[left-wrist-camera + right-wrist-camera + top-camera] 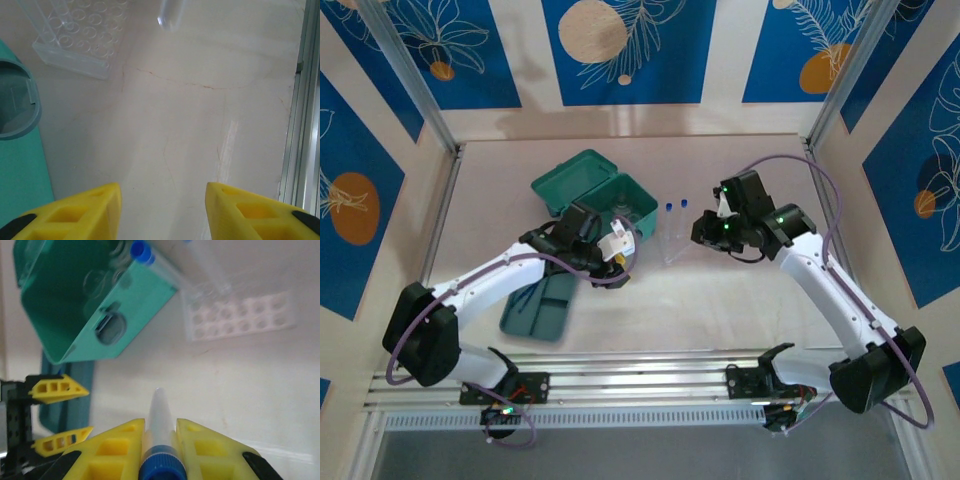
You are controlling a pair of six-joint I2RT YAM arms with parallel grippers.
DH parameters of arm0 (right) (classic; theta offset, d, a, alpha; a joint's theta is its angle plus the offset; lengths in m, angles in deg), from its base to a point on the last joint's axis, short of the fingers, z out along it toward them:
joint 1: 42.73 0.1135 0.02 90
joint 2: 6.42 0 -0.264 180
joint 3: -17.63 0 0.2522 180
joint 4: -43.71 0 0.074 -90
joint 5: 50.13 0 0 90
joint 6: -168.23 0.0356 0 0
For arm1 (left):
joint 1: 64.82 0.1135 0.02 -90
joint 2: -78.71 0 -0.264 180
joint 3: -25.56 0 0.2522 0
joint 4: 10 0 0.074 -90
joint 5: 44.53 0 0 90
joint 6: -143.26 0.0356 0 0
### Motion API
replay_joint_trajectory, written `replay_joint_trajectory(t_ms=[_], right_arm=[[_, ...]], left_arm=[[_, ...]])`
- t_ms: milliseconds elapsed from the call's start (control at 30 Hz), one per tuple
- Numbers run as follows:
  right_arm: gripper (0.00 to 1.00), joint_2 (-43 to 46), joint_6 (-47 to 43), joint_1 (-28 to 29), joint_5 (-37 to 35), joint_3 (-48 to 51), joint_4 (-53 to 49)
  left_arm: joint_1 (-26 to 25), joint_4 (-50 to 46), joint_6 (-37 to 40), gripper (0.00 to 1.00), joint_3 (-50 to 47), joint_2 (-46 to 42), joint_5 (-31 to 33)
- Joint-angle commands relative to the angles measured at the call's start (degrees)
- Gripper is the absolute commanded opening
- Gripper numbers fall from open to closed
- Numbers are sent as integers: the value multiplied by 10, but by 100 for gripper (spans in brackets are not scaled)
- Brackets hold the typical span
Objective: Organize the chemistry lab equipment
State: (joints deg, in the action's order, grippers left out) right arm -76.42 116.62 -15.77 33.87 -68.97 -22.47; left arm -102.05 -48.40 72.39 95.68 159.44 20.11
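My right gripper is shut on a thin clear tube with a blue cap, its tip pointing down over bare table. Two more blue-capped tubes stand in a clear rack just beside it. The teal hinged case lies open left of the rack, with clear glassware inside. My left gripper is open and holds nothing. It hovers over the table beside the case, its yellow fingers showing in the right wrist view. The dark-green divided tray lies under the left arm.
The table ends in a metal rail along the near edge and upright frame posts at the back corners. The clear rack is ahead and right of the left gripper, the case's edge close on its left.
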Motion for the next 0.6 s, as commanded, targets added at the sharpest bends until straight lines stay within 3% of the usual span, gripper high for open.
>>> replay_joint_trajectory(t_ms=[0,200,567], right_arm=[[13,-40,-18,28,-153,-58,-75],[13,-150,-24,54,-269,-136,-114],[13,-256,-62,18,-289,-221,-109]], left_arm=[[3,1,-1,48,-6,-10,-2],[3,-5,3,48,-4,-8,-7],[3,-11,7,48,-5,-11,-7]])
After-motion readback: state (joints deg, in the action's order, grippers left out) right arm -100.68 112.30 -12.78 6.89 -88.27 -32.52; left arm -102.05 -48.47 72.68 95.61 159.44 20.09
